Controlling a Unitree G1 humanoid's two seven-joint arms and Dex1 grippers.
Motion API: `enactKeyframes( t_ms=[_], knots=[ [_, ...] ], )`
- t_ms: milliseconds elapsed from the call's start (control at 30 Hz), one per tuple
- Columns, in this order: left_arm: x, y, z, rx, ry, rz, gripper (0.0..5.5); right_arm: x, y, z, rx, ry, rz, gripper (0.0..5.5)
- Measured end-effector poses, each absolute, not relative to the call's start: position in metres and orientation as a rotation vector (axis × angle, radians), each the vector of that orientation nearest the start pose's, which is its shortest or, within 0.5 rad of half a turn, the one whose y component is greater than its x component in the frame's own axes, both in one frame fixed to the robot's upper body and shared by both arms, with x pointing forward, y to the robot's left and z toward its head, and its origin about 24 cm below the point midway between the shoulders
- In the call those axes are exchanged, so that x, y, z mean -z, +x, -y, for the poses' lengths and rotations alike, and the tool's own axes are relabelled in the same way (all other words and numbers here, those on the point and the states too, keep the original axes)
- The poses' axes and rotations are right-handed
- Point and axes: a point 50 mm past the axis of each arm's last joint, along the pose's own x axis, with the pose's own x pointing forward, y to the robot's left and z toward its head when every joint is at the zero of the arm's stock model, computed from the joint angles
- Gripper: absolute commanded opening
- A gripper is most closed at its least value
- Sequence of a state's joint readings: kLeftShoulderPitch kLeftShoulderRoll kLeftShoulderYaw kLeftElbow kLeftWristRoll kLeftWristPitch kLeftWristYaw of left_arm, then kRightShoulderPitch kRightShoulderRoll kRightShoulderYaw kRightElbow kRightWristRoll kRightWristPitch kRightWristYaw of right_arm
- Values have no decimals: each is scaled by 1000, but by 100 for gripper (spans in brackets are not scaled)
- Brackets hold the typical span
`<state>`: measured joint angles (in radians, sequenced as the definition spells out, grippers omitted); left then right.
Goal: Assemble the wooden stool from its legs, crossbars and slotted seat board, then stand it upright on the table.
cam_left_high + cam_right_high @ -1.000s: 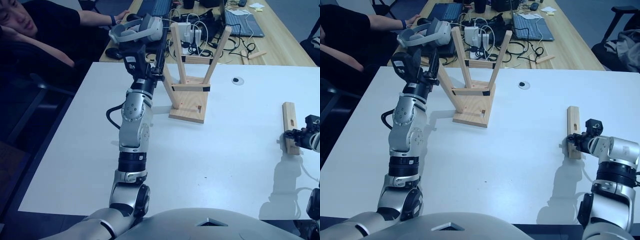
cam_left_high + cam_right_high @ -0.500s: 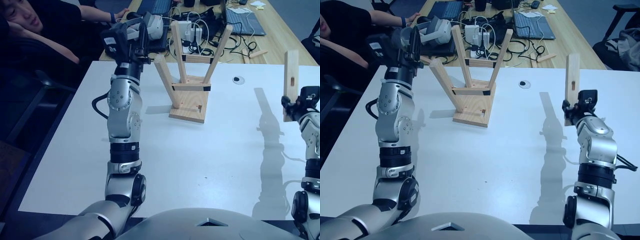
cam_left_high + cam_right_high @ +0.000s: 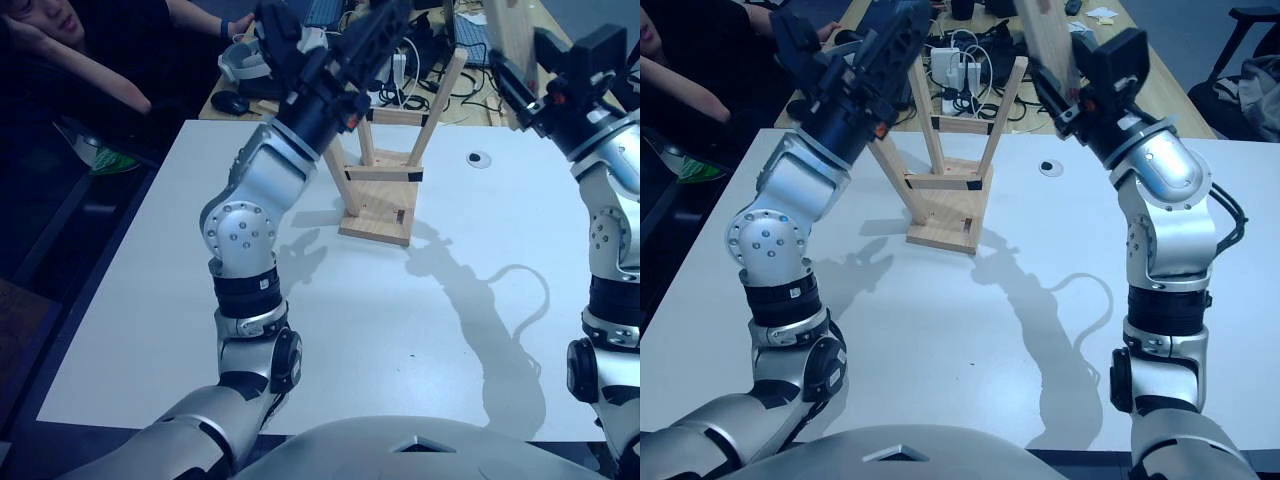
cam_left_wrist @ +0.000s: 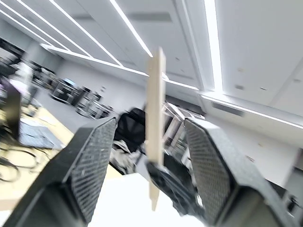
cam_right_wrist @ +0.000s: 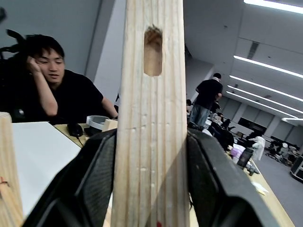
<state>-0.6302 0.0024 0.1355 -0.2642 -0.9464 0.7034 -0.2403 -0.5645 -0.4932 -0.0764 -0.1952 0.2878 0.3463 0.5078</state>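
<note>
The part-built stool lies upside down at the back middle of the white table. Its seat board rests flat, with three legs and taped crossbars pointing up. My right gripper is raised high to the stool's right, shut on a loose wooden leg that has a slot near its end. In the right wrist view that leg stands between the fingers. My left gripper hangs open above the stool's legs. Its fingers hold nothing and frame the distant leg.
A round grommet sits in the table to the right of the stool. Behind the table stands a wooden desk with laptops, cables and a headset. The front half of the table is bare.
My right arm lifted the leg off the table's right side, high and toward the stool. My left arm swung up from beside the stool to above its legs.
</note>
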Motion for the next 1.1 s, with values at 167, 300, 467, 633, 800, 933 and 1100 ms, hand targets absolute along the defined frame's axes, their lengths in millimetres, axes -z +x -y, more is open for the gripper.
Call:
enactKeyframes(
  t_ms=[167,300,467,633,800,933,1100],
  knots=[
    [-222,279,-63,999,-662,173,266,-232,297,140,-715,-243,360,202],
    [-219,283,-63,936,-629,175,266,-225,289,131,-784,-215,327,202],
    [-216,282,-61,943,-634,166,266,-219,284,129,-821,-217,295,202],
    [-215,281,-62,941,-639,165,253,-215,281,127,-852,-229,281,202],
    [-211,281,-63,931,-649,154,185,-212,280,127,-860,-227,277,202],
    [-210,281,-64,915,-651,149,126,-211,279,127,-869,-227,277,202],
    [-209,282,-63,906,-651,141,113,-210,278,127,-867,-226,270,202]
  ],
)
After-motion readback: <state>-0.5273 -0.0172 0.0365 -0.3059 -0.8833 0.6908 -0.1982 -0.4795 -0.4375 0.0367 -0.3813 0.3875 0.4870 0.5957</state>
